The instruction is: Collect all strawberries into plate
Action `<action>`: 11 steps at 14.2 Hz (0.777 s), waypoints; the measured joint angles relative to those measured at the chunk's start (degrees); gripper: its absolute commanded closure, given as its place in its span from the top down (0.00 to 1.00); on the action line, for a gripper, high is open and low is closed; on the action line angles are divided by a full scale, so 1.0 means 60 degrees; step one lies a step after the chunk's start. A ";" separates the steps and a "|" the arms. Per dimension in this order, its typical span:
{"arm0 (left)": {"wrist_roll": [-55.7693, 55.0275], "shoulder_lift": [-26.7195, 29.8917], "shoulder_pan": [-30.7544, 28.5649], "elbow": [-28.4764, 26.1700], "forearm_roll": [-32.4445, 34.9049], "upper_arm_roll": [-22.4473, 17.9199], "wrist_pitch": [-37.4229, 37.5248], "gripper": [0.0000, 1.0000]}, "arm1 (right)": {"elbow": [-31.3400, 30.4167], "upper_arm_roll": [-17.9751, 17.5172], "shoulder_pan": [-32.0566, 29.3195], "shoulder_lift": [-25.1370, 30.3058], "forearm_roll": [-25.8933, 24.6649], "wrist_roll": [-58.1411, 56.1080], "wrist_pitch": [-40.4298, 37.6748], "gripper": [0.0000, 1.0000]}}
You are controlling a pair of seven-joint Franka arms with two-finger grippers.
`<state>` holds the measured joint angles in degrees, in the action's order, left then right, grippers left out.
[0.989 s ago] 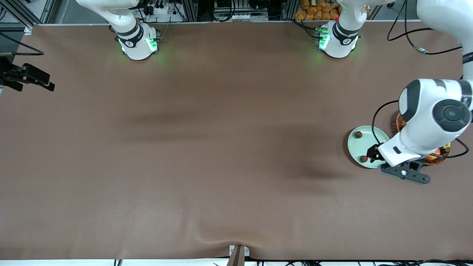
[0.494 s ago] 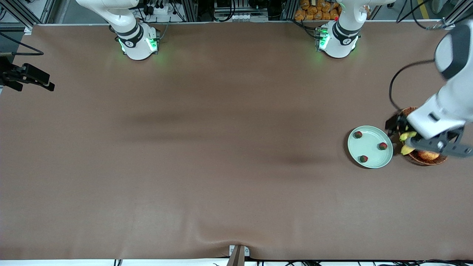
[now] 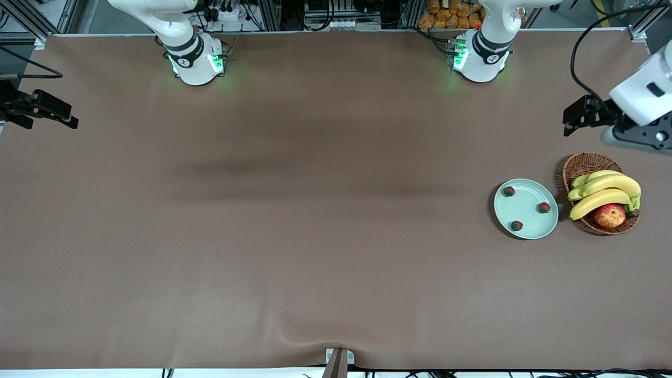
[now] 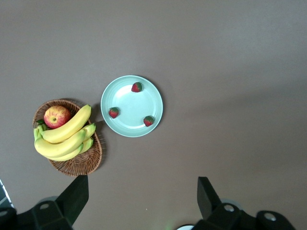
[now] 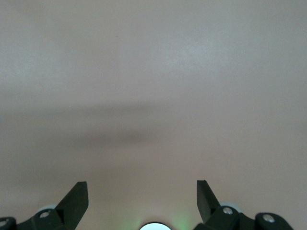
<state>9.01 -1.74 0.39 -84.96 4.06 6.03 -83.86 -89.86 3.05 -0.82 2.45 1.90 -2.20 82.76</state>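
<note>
Left gripper is up in the air over bare tabletop at the left arm's end, fingers spread wide with nothing in them. All three strawberries sit in the mint plate, spaced apart near its rim. Just beside the plate, toward the left arm's end, is a wicker basket with bananas and an apple. Right gripper waits over bare tabletop at the right arm's end, also spread wide and empty.
</note>
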 measured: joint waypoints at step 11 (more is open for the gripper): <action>-0.1115 -0.0114 0.0161 -0.0373 -0.0726 -0.0886 -0.0839 1.00 | 0.0000 0.0000 -0.0012 0.0000 -0.0001 0.0000 -0.0006 1.00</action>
<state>2.32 -2.42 1.35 -87.20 -0.30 0.71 -88.89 -89.86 3.04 -0.90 2.45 1.90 -2.20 82.72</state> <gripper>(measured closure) 0.000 0.000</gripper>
